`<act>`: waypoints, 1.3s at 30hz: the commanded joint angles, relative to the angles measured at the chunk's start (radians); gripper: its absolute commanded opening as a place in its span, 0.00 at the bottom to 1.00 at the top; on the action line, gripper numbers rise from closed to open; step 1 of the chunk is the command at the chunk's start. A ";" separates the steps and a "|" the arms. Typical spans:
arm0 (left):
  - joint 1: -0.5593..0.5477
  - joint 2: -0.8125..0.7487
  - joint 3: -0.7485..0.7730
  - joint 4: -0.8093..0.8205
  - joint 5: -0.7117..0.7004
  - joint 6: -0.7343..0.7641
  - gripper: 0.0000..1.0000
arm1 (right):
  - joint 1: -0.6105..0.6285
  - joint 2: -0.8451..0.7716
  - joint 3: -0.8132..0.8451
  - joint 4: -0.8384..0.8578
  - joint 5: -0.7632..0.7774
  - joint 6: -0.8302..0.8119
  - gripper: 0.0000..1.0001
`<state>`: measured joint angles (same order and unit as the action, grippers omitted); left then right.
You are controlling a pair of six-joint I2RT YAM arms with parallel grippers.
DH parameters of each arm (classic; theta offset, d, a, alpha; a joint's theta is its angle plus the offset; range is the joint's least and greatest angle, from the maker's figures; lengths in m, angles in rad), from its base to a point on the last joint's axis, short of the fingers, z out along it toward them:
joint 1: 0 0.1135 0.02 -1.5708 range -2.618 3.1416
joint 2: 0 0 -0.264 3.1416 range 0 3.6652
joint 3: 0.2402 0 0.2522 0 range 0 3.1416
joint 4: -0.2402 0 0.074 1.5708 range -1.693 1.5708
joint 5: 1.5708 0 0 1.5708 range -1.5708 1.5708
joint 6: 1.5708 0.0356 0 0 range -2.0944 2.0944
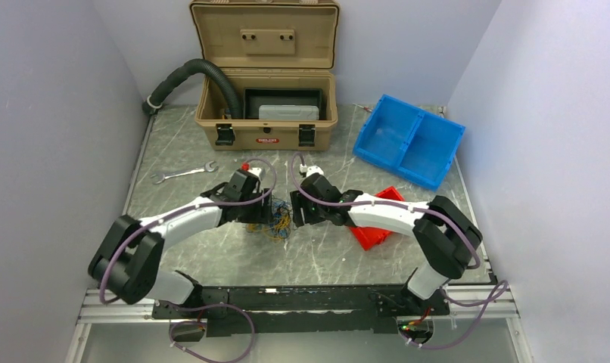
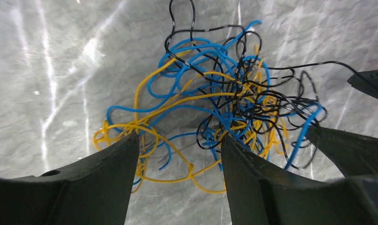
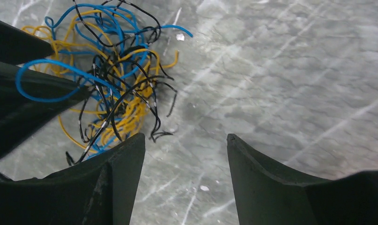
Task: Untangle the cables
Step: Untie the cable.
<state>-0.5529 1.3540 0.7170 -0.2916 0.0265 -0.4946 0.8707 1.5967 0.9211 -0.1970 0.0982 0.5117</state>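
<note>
Straddling the cables (image 2: pixel 215 103), left fingers (image 2: pixel 102 183) gape; right fingers (image 3: pixel 112 183) gape over bare table (image 3: pixel 295 70) beside them.

The grey marbled tabletop (image 1: pixel 317 261) carries an open tan plastic case (image 1: pixel 266 134) at the back, a blue two-compartment bin (image 1: pixel 409 140) right of it, a silver spanner (image 1: pixel 182 173) at left, a tangle of thin blue, yellow-orange and black cables (image 1: pixel 278 225) mid-table, and seemingly a red tray (image 1: pixel 370 238), partly hidden.

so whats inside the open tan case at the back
A black tray holding a grey box, and the black hose runs in. The front wall of the case hides anything lower.
</note>
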 commanded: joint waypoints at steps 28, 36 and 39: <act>-0.050 0.119 -0.022 0.185 0.087 -0.087 0.00 | 0.060 0.054 0.027 0.085 0.108 0.100 0.64; -0.052 -0.093 -0.117 0.318 0.093 -0.119 0.00 | -0.022 -0.223 -0.149 0.259 -0.099 0.180 0.63; -0.052 -0.151 -0.155 0.389 0.119 -0.132 0.00 | -0.035 -0.272 -0.211 0.356 -0.190 0.222 0.63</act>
<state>-0.5999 1.2762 0.5976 -0.0387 0.1120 -0.5930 0.8486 1.3823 0.7750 -0.0063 0.0536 0.6613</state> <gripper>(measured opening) 0.014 0.633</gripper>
